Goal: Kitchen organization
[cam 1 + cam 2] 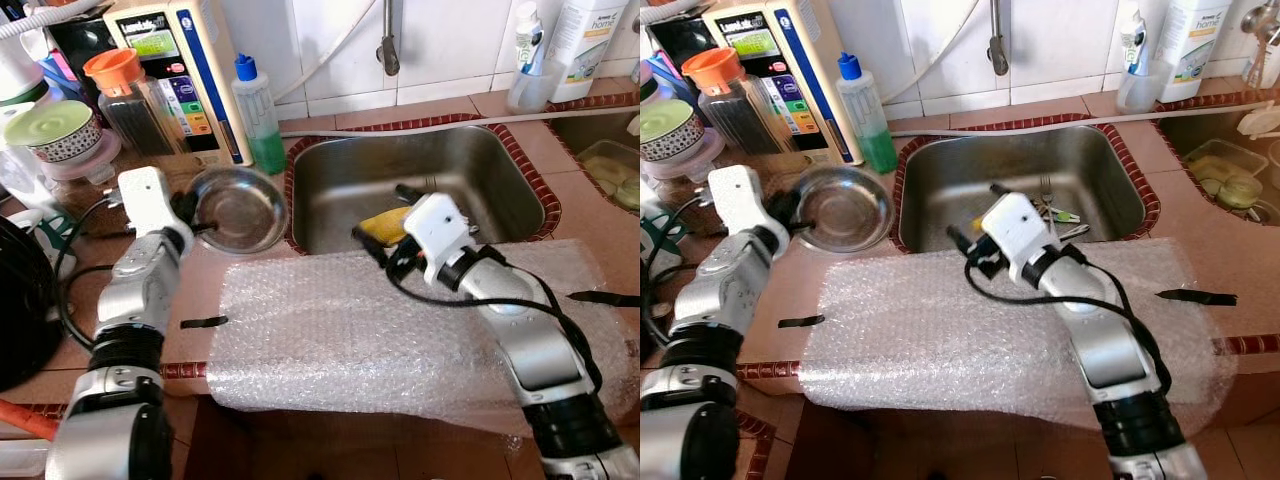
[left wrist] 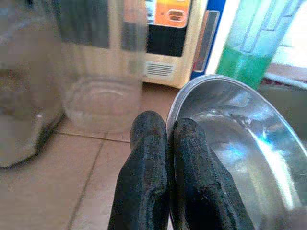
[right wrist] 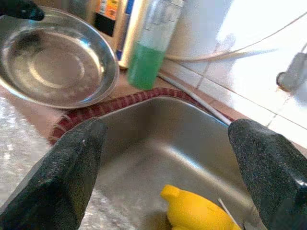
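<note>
left gripper (image 2: 169,143) | pinches steel bowl (image 1: 240,208) rim (beside sink (image 1: 330,190))

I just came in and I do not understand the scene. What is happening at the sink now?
The robot stands at a kitchen counter. Its left gripper is shut on the rim of a steel bowl that is held tilted over the counter beside the sink. Its right gripper is open over the sink, above a yellow object lying inside. A sheet of bubble wrap covers the counter in front.
</note>
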`<state>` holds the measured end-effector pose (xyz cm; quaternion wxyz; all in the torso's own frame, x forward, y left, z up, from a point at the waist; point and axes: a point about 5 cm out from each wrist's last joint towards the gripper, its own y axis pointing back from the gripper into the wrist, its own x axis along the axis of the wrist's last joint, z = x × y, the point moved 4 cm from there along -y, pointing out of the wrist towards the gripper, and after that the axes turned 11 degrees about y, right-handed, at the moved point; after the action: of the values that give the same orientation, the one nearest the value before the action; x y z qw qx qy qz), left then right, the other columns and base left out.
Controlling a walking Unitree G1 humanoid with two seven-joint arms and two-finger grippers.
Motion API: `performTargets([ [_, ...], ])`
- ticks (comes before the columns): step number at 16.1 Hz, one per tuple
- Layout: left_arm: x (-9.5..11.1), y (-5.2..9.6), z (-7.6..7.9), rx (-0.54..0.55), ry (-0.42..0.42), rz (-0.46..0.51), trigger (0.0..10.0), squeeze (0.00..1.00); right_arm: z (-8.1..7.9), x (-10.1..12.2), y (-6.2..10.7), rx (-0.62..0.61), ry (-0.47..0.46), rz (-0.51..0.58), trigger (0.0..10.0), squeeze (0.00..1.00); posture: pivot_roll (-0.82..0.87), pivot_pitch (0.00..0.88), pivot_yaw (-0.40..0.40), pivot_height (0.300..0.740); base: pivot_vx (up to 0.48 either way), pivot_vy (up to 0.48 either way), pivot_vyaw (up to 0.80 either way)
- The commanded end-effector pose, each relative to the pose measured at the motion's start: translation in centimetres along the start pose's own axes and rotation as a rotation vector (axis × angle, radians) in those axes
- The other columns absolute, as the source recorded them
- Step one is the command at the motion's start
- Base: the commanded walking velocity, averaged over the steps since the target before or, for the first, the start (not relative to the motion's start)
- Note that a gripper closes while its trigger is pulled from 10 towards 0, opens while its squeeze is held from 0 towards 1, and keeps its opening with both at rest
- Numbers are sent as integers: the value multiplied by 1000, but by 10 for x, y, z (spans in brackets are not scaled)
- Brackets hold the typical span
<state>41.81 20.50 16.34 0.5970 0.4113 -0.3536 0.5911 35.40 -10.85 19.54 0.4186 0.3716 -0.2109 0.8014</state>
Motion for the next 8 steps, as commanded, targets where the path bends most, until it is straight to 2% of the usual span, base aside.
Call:
performTargets([
  [1, 10, 2, -2, 4, 17, 54, 0, 0, 7, -1, -3, -41, -33, -6, 10000, 380, -311, 99, 196, 740, 0, 0, 0],
  [2, 21, 4, 12, -64, 30, 130, 0, 0, 22, -10, -3, -129, -93, -40, 10000, 345, -311, 99, 196, 740, 0, 0, 0],
  [3, 25, 5, 16, -86, 33, 149, 0, 0, 26, -12, -3, -152, -109, -47, 10000, 345, -315, 101, 199, 740, 0, 0, 0],
  [4, 31, 7, 30, -166, 51, 182, 0, 0, 32, -13, -3, -177, -144, -45, 10000, 63, -315, 101, 199, 740, 0, 0, 0],
  [5, 34, 9, 44, -239, 54, 201, 0, 0, 34, -12, -4, -183, -175, -30, 10000, 0, -315, 100, 199, 740, 0, 0, 0],
  [7, 38, 18, 77, -390, 97, 226, 0, 0, 37, -10, -12, -187, -231, -5, 10000, 0, -314, 96, 198, 740, 0, 0, 0],
  [8, 38, 18, 80, -403, 104, 225, 0, 0, 37, -10, -13, -188, -243, -1, 10000, 0, -314, 96, 198, 740, 0, 0, 0],
])
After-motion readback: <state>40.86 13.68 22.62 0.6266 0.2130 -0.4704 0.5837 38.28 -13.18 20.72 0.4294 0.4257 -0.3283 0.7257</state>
